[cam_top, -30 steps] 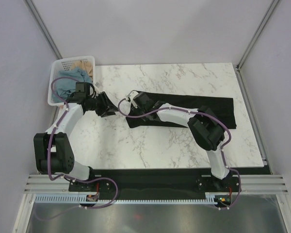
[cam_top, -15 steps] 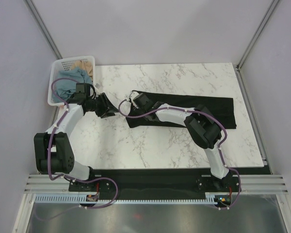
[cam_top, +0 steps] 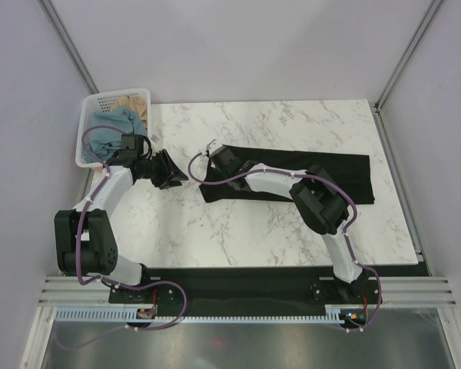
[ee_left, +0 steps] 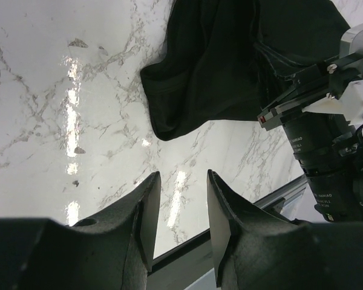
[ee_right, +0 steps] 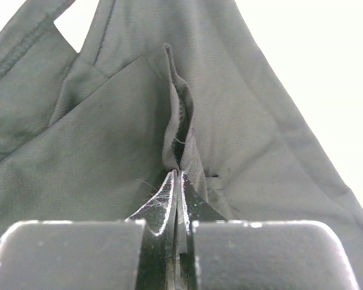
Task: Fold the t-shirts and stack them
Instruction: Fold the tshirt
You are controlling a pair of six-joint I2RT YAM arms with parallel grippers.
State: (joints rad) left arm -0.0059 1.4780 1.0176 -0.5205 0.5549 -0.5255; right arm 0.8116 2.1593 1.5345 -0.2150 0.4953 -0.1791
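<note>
A black t-shirt lies as a long folded strip across the marble table. My right gripper is at its left end. In the right wrist view this gripper is shut on a raised fold of the black fabric. My left gripper hovers just left of that end of the shirt. It stands open with only bare table between its fingers, and the shirt's rumpled end lies beyond them. A dusty blue t-shirt and a tan one sit in the basket.
The white slotted basket stands on the table's back left corner. The right arm's wrist camera is close to my left gripper. The table's front edge runs just ahead of both arm bases.
The right gripper has closed onto the fold at the shirt's left end. The left gripper has shifted slightly and stays open.
</note>
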